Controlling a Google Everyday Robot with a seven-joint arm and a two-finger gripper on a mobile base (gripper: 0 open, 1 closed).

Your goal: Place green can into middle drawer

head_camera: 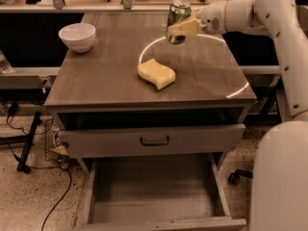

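The green can (179,12) with a silver top is held in my gripper (179,30), whose pale fingers (186,28) are shut around its lower half. The can hangs a little above the far middle of the brown table top (101,81), slightly tilted. My white arm (269,8) reaches in from the right. The middle drawer (149,194) is pulled out at the bottom of the view, wide and grey, its flat floor bare. It lies well below and nearer the camera than the can.
A white bowl (77,36) stands at the table's far left. A yellow sponge (156,73) lies mid-table, just in front of the can. A grey drawer with a dark bar handle (154,141) sits partly out above the middle drawer. The robot's white body (281,177) fills the lower right.
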